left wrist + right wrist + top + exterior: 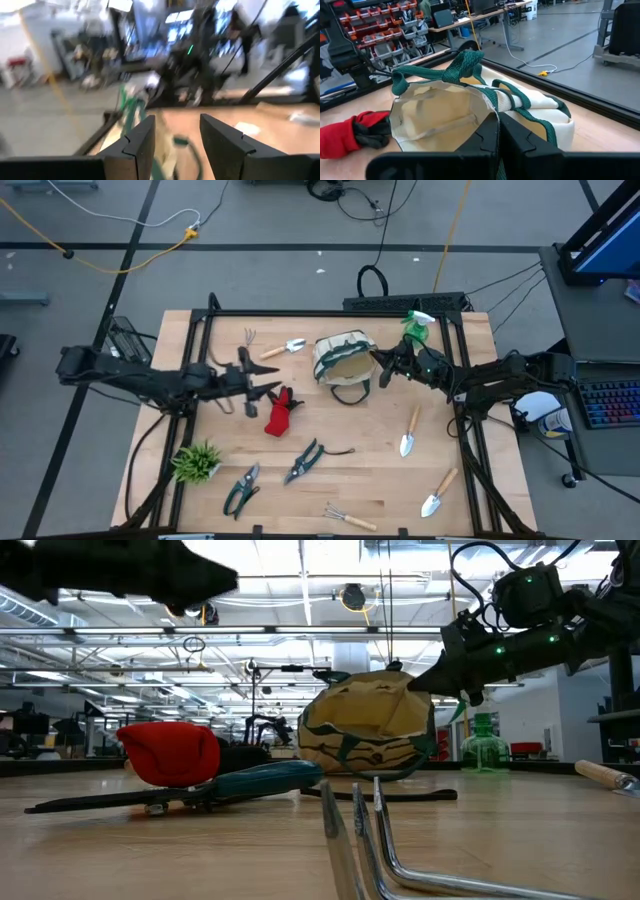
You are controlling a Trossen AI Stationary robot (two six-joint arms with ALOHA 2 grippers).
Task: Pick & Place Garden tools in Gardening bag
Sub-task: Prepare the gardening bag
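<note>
The cream gardening bag (343,360) with green trim stands at the table's far middle; it also shows in the low view (365,725) and the right wrist view (440,115). My right gripper (386,370) is shut on the bag's rim. My left gripper (266,386) hovers open and empty just left of the red glove (280,413), its fingers (145,145) apart. The trowels (408,436), shears (304,461), hand rakes (350,517) and the green spray bottle (418,326) lie or stand loose on the table. My right gripper pinches the bag's green-trimmed rim (492,106) on the side toward the table's right, one finger on the inner cream wall and one outside. The fingers come from the table's right, slanting down. The bag's bottom rests on the table, its mouth open.
A spiky green plant tuft (197,462) stands at the near left. A second pair of shears (242,488) and a trowel (438,495) lie near the front edge. A small trowel (285,348) and rake (250,338) lie left of the bag.
</note>
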